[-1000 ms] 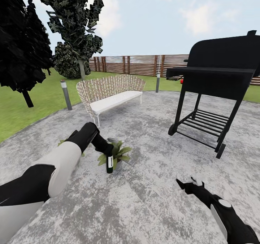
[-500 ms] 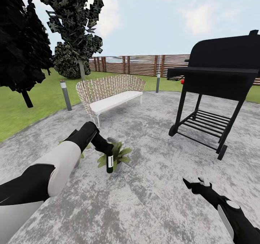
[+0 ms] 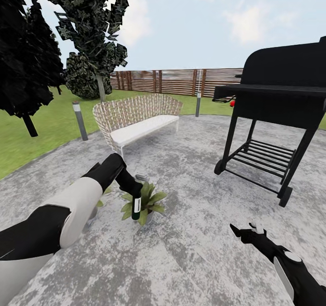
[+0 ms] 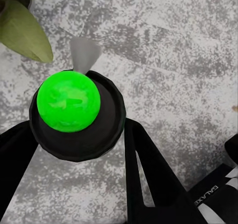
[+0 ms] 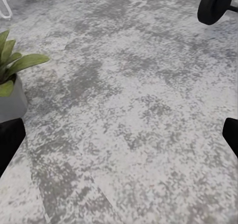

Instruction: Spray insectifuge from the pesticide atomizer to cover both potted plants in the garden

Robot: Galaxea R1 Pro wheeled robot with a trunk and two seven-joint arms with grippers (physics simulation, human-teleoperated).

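While the left gripper (image 3: 134, 193) stays clamped on the pesticide atomizer (image 3: 135, 207), the bottle hangs just above the near potted plant (image 3: 147, 202) on the grey paving (image 3: 190, 251); the right gripper (image 3: 246, 232), fingers apart, hovers well right.

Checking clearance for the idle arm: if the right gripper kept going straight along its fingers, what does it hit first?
Probably just paving. The right gripper is open, angled down at bare ground; the potted plant and grill wheel sit off to the sides. Depth is uncertain.

Mottled grey paving (image 3: 190, 251) under potted plant (image 3: 147, 202), grill (image 3: 276, 116), wicker bench (image 3: 136, 118).
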